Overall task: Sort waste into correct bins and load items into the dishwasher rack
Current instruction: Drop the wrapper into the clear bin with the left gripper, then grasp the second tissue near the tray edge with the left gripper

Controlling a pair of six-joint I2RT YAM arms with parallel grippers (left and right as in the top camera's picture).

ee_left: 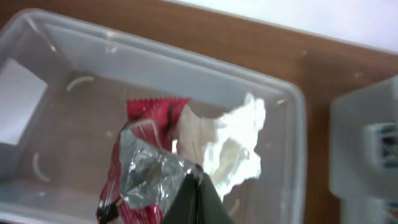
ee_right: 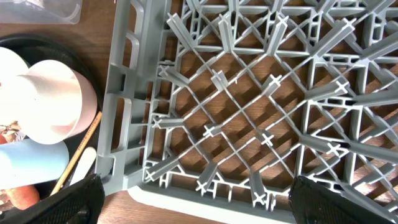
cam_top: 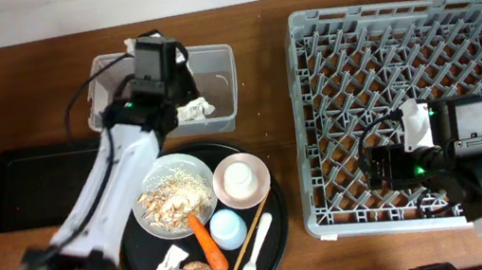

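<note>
- Left jaws: pressed together into one dark wedge at the bottom of the wrist view. They pinch the wrapper (ee_left: pixel 146 158).
- It hangs over the inside of the tub (ee_left: pixel 302 143); a tissue already lies in there.
- In the overhead view I see the tissue close to the tub wall on the tray side.
- Step in hand, as I read it: drop both into the tub. I would nudge toward the tub's middle, lower a little, then spread the jaws fully. The wrapper is light and may cling to a finger or drape over the rim.
- Wrapper: its long axis runs from the jaws up the wrist view. The red crimped end points at the far wall and the silver face is toward the camera.
- Tissue: crumpled, no clear long axis. It bulges toward the rack (cam_top: pixel 311 124).
- Right jaws: spread wide with nothing between them, hovering over the rack's corner nearest the round tray (cam_top: pixel 279 230).
- The tray, on the surface, carries the other waste and the dishes.
</note>
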